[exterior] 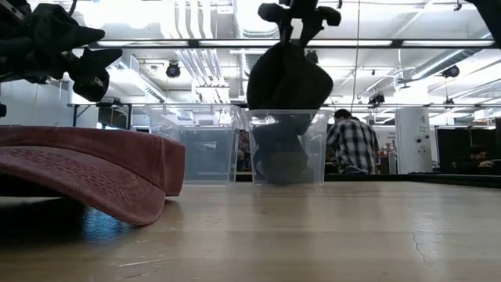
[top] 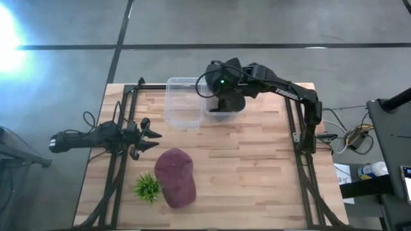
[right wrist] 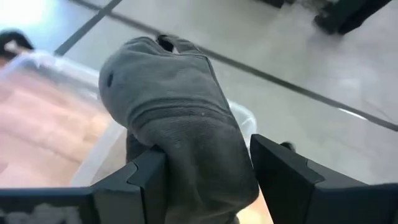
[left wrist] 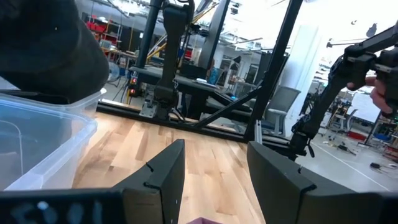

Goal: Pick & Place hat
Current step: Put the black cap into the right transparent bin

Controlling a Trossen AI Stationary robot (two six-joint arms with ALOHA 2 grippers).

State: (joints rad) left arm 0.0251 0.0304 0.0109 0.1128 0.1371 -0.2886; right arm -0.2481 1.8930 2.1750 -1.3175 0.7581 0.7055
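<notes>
I have the right gripper [top: 225,96] above the right bin [top: 221,115], its fingers pinched on a dark grey hat [right wrist: 177,124]. In the low view the hat [exterior: 288,78] hangs from the gripper with its lower part already inside the bin's walls. The step in hand, as I judge it, is the placing of this hat.

To do it well, I judge I should keep the gripper centred over the bin and lower until most of the cloth rests on the bin floor before I spread the fingers. The hat is soft and bulges wider than the fingers, so a release from too high could leave it draped on the rim. The second bin [top: 182,102] stands just beside, touching or nearly so; I must not drift toward it.

The left gripper [top: 149,136] waits at the desk's [top: 257,173] left side with its fingers spread, holding nothing. A red hat [top: 176,178] lies on the desk near it, just beside a small green plant [top: 148,187]. I judge that hat is the next to be picked.
</notes>
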